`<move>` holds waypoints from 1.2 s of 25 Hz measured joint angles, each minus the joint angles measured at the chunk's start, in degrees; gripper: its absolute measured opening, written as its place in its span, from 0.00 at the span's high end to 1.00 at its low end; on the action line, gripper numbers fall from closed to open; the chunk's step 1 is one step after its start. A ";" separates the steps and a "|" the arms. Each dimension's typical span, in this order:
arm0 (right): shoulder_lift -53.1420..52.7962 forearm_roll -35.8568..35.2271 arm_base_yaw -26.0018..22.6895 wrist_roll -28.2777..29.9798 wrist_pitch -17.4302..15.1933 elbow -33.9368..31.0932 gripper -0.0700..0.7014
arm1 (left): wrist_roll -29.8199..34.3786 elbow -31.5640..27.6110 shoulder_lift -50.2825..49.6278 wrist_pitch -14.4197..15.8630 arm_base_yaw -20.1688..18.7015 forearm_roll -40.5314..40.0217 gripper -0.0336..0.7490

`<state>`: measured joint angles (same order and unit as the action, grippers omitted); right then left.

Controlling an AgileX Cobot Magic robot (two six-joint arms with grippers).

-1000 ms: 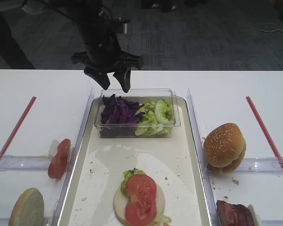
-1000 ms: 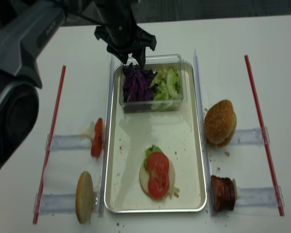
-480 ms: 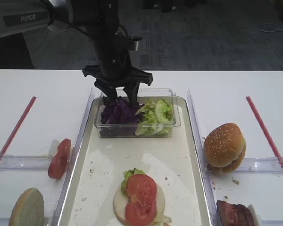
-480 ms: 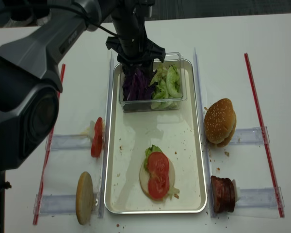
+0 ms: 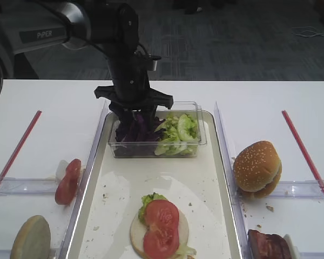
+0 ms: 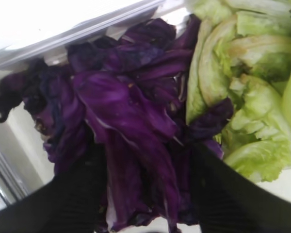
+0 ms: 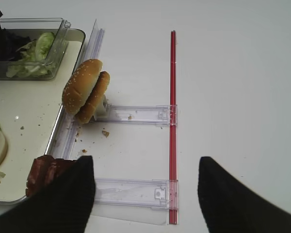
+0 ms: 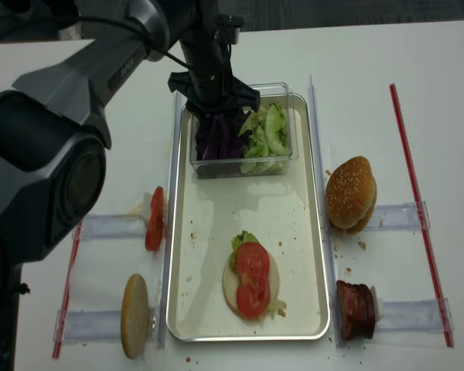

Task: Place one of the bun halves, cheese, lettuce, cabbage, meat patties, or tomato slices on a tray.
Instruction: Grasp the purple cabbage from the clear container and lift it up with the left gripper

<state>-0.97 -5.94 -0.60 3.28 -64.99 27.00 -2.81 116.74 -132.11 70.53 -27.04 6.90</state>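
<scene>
Left gripper [image 6: 145, 204] astride tub's [image 5: 200, 141] purple leaves [image 6: 131, 111] (lettuce [image 6: 242, 87] alongside)

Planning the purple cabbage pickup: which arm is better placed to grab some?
Left. Its hand is down in the clear plastic tub, fingers either side of the purple cabbage leaves. The right hand hangs far off, beside the red strip.

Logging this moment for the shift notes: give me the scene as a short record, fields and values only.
left gripper: jaws open, down in the clear tub, straddling the purple cabbage
right gripper: open, holding nothing, over the table
tub contents: cabbage left, lettuce right
tray: holds the tub and a flat bun half topped with lettuce and tomato slices
off tray: sesame bun, meat patties
</scene>
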 joint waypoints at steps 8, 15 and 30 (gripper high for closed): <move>0.00 0.00 0.00 0.00 0.00 0.00 0.30 | -0.02 0.00 -0.53 -0.11 0.00 0.00 0.69; 0.00 0.00 0.00 0.00 0.00 0.00 0.30 | -0.94 0.00 -0.74 -0.11 0.00 0.00 0.81; 0.00 0.00 0.00 0.00 0.00 0.00 0.30 | -1.16 8.22 -0.81 0.01 0.00 -0.71 0.98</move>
<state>-0.97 -5.94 -0.60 3.28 -64.99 27.00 -3.98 124.97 -132.92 70.55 -27.04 6.19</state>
